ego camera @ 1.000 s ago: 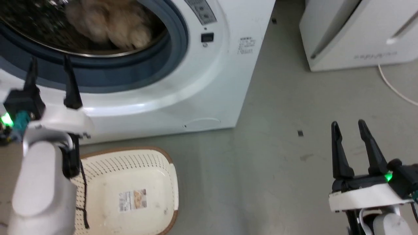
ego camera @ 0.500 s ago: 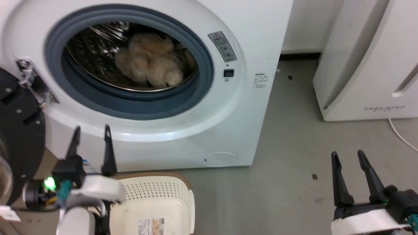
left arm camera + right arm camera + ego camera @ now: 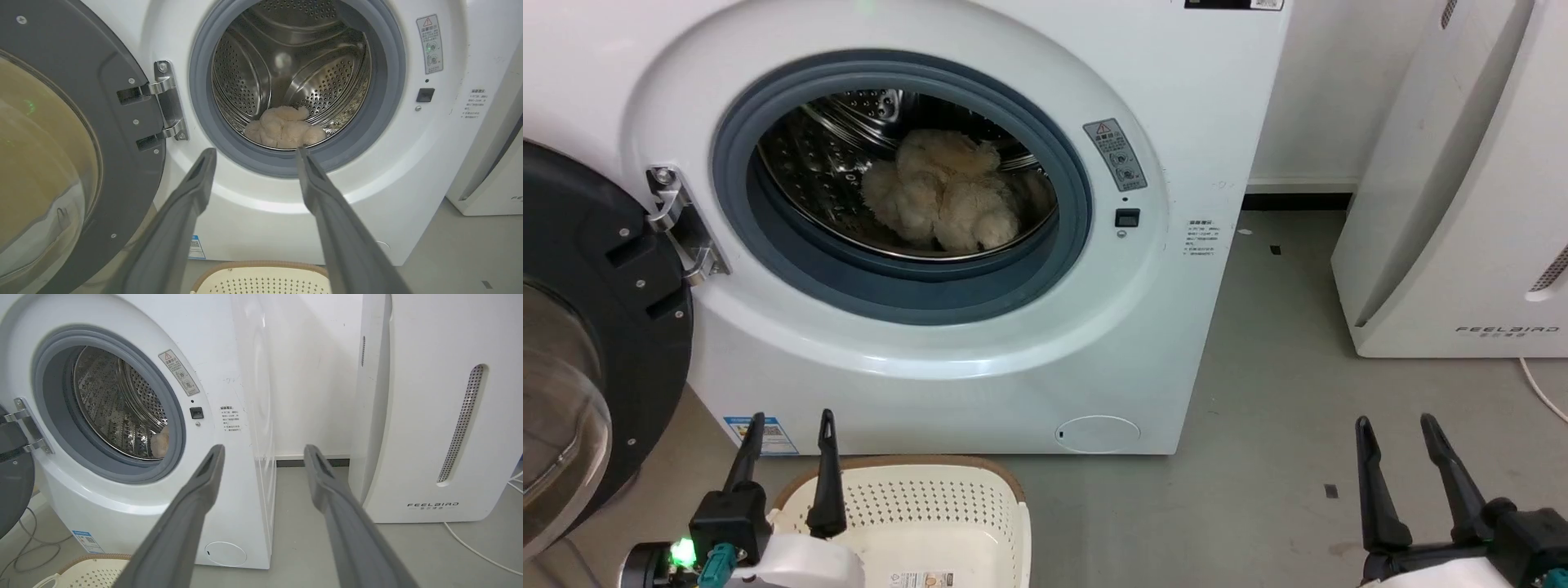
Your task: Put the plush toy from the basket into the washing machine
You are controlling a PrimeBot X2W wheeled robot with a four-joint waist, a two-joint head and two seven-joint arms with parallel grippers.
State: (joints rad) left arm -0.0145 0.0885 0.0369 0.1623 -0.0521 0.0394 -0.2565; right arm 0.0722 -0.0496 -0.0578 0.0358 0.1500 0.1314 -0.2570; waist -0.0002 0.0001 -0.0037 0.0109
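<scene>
A: Left claw (image 3: 792,415)?
B: Fingers spread apart with nothing between them, pointing up. It sits low on the left, over the basket (image 3: 947,494) at its left rim.
A: Right claw (image 3: 1395,419)?
B: Same, spread and holding nothing. It's low on the right over bare floor (image 3: 1258,457), well apart from the basket.
A: Where's the basket?
B: On the floor just in front of the washing machine (image 3: 1201,122), below the round opening.
A: Plush toy (image 3: 939,200)?
B: Inside the drum (image 3: 253,73), lying on the bottom behind the grey gasket (image 3: 915,296). It's well apart from both claws.
A: Door (image 3: 596,269)?
B: Swung wide open to the left, hanging on its metal hinge (image 3: 678,224).
A: Anything else?
B: A white FEELBIRD appliance (image 3: 1462,204) stands right of the washing machine, with a strip of floor between them. A white cable (image 3: 1543,396) lies beside it.
</scene>
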